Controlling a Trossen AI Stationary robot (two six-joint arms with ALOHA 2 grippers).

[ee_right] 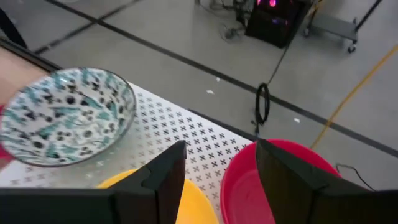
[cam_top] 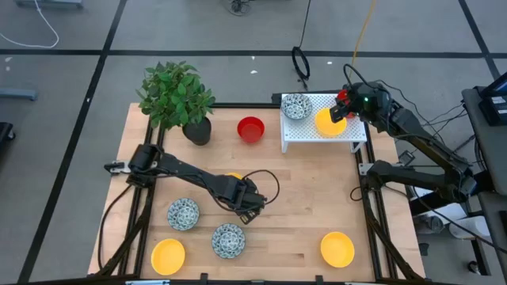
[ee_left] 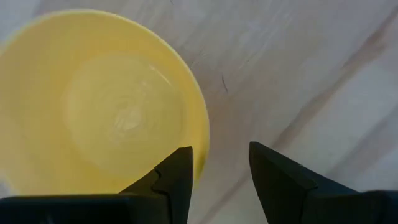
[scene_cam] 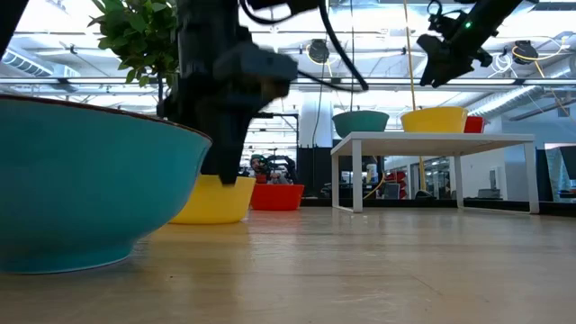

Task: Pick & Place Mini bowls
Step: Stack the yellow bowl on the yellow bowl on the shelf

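My left gripper (cam_top: 242,198) points down, open, at a yellow mini bowl (ee_left: 106,106) on the table's middle. One finger (ee_left: 177,177) stands over the bowl's inside and the other outside its rim; the arm hides most of this bowl in the high view. My right gripper (ee_right: 221,168) hangs open above the white shelf (cam_top: 348,138) at the back right. A patterned bowl (cam_top: 296,105), a yellow bowl (cam_top: 328,123) and a red bowl (ee_right: 273,180) stand on the shelf. Another red bowl (cam_top: 250,129) sits on the table left of the shelf.
A potted plant (cam_top: 176,95) stands at the back left. Two patterned bowls (cam_top: 183,213) (cam_top: 228,240) and a yellow bowl (cam_top: 168,255) sit near the front left, and one more yellow bowl (cam_top: 337,248) sits at the front right. Bare wood lies between them.
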